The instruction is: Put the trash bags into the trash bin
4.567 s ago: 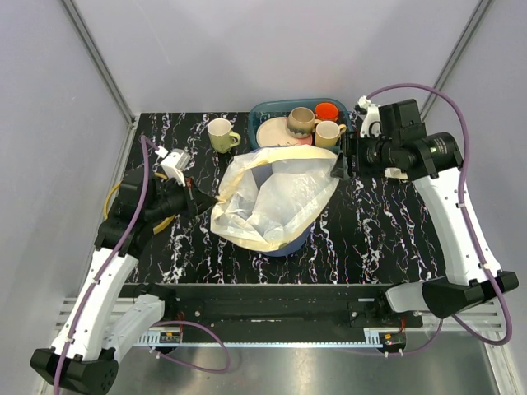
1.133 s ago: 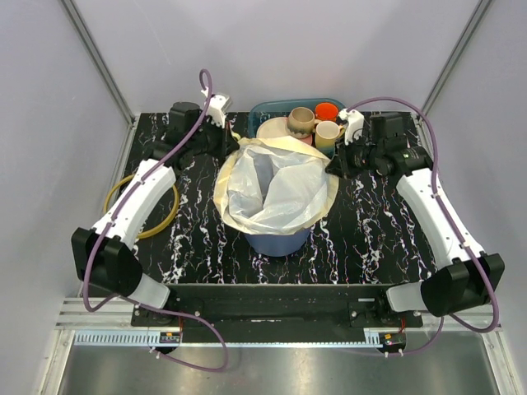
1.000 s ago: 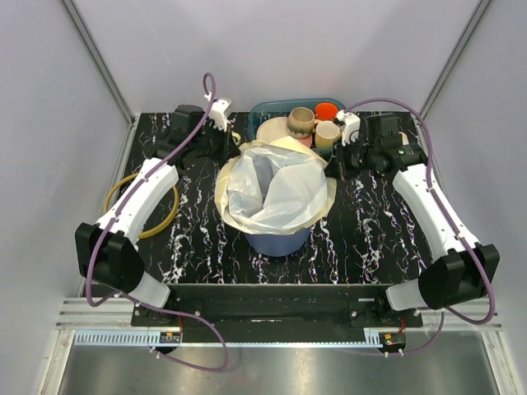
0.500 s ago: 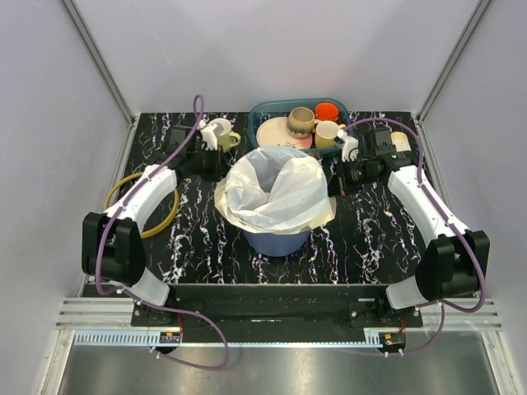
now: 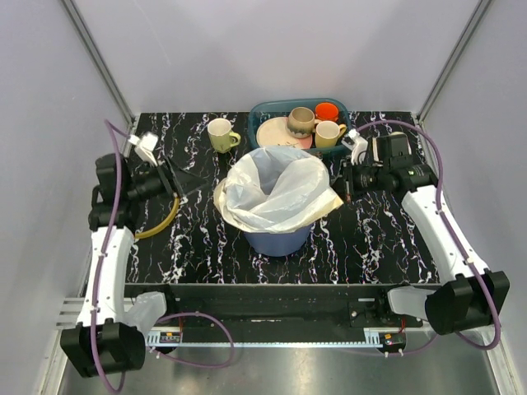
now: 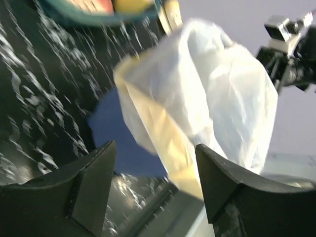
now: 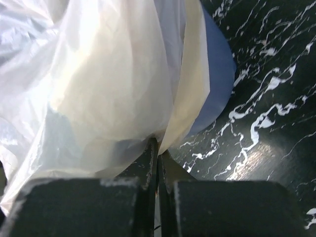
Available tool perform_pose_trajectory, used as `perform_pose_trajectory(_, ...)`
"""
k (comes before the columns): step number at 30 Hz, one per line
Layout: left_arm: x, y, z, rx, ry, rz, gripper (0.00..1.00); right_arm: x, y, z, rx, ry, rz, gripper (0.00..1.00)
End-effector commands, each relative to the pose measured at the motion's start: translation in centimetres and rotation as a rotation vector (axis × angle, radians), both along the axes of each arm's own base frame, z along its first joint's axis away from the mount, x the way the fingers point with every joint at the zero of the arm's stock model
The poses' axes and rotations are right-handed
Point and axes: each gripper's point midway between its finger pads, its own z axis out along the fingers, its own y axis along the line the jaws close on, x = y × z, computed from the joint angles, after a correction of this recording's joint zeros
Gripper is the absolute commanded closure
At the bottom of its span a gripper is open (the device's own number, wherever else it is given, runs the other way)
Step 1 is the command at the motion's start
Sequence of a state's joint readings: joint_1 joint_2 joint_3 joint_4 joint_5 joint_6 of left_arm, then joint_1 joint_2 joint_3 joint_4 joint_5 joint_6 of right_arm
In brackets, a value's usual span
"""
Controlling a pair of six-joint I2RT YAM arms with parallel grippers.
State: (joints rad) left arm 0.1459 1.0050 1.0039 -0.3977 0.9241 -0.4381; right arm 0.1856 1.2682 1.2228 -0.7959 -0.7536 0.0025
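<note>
From above we see 1 trash bin (image 5: 278,240), blue, standing in the middle of the surface (image 5: 370,239). 1 large trash bag (image 5: 276,188) sits in its mouth, with the film spilling over the rim all round. That view also gives us the far end. There 1 teal basket (image 5: 265,108) holds 1 cream plate (image 5: 270,132), 2 mugs (image 5: 300,121) and 1 orange cup (image 5: 327,109). 1 more mug (image 5: 221,134), pale yellow, stands on the surface just beside the basket. 1 yellow hoop (image 5: 153,228) lies at the left edge.

The left gripper (image 5: 188,176) hangs well apart from the bin on its left, pointing toward it. Only the left wrist view shows us its state. The left gripper (image 6: 155,148) has its 2 fingers (image 6: 94,182) spread wide, with nothing between them. Beyond them the bag (image 6: 207,94) and the bin's blue wall (image 6: 116,143) appear blurred.

The right gripper (image 5: 347,188) sits just beside the bin's right side, where a corner of film reaches out to it. The right wrist view settles what the overhead cannot. The right gripper (image 7: 157,148) has its 2 fingers pressed together, and the folds of the bag (image 7: 108,84) run down to their tips, so it appears to pinch the film's edge. The bin (image 7: 217,74) shows blue behind the film.
</note>
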Motion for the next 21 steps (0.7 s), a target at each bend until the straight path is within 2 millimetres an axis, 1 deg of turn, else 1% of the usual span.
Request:
perform_pose_trajectory(1,-5.2,-3.2,-3.8,-0.175,0.244,-0.161,0.30,-2.4,-0.1,-0.9,0.021,0.058,0.018,1.00)
perform_pose_trajectory(3,-6.0,-3.9,-3.9,-0.205,0.259,-0.189,0.29,-2.8,0.0,-1.4,0.027,0.072,0.024,1.00)
perform_pose_trajectory(4,-5.9,-4.6,-3.3,-0.225,0.242,-0.211,0.28,-2.8,0.0,-1.5,0.029,0.080,0.025,1.00)
perform_pose_trajectory(5,-6.0,-4.8,-3.6,-0.236,0.249,-0.217,0.28,-2.8,0.1,-1.7,0.034,0.085,0.028,1.00)
perform_pose_trajectory(7,-5.6,-5.2,-3.1,-0.246,0.215,-0.223,0.29,-2.9,0.2,-2.1,0.036,0.104,0.032,1.00)
perform_pose_trajectory(9,-5.2,-5.3,-3.6,-0.262,0.241,-0.216,0.30,-3.0,0.2,-2.7,0.036,0.119,0.034,1.00)
perform_pose_trajectory(10,-4.8,-5.4,-3.3,-0.279,0.225,-0.217,0.32,-3.0,0.2,-2.9,0.036,0.125,0.032,1.00)
perform_pose_trajectory(11,-4.6,-5.5,-3.5,-0.285,0.229,-0.214,0.34,-2.9,0.2,-3.2,0.037,0.128,0.030,1.00)
perform_pose_trajectory(12,-4.8,-5.6,-4.3,-0.301,0.257,-0.220,0.35,-3.0,0.2,-3.6,0.037,0.143,0.029,1.00)
perform_pose_trajectory(13,-4.6,-5.8,-3.3,-0.335,0.227,-0.236,0.37,-3.0,0.2,-3.8,0.036,0.146,0.027,1.00)
perform_pose_trajectory(14,-5.1,-6.0,-2.8,-0.355,0.212,-0.269,0.40,-3.0,0.2,-4.0,0.033,0.158,0.026,1.00)
perform_pose_trajectory(15,-5.1,-5.5,-2.4,-0.363,0.169,-0.262,0.40,-3.0,0.2,-4.1,0.031,0.160,0.028,1.00)
perform_pose_trajectory(17,-5.1,-4.8,-2.0,-0.354,0.154,-0.238,0.36,-3.0,0.2,-4.0,0.033,0.153,0.030,1.00)
perform_pose_trajectory(18,-5.1,-4.3,-1.5,-0.350,0.126,-0.224,0.34,-2.9,0.2,-3.9,0.034,0.151,0.029,1.00)
perform_pose_trajectory(21,-5.1,-4.1,-0.3,-0.345,0.101,-0.225,0.30,-3.1,0.2,-4.1,0.032,0.161,0.031,1.00)
